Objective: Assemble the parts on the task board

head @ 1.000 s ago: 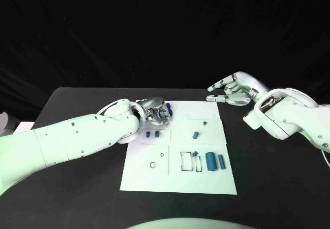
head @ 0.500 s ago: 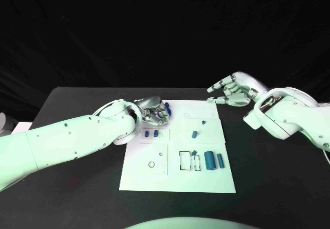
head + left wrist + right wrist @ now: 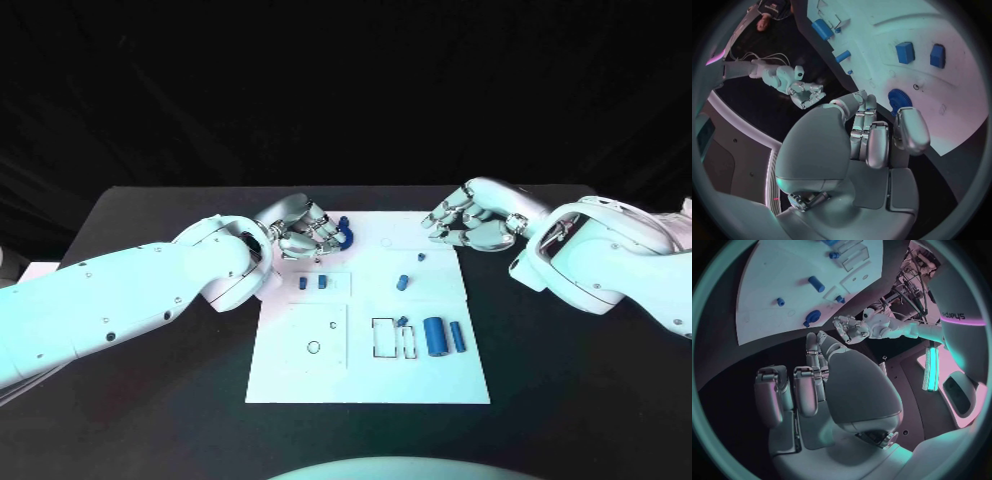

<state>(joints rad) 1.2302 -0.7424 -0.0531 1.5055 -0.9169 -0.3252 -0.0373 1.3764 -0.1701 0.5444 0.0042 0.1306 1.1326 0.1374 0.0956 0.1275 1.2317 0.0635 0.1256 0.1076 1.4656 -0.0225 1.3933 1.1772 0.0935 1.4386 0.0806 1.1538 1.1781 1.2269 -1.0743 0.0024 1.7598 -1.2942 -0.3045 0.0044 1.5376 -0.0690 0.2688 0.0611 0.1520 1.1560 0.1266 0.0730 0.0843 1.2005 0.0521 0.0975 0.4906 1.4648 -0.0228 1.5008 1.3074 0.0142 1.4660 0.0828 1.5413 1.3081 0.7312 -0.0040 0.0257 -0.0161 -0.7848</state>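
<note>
Just beside the task board edge, left robot hand.

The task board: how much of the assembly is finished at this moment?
Little looks done: loose blue parts still lie on the task board. In hand: the left hand hovers by a round blue gear. The right hand holds nothing. Placing remains.

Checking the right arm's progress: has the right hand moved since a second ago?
Yes. The right hand has come in from beyond the task board's far right corner to over it.
</note>
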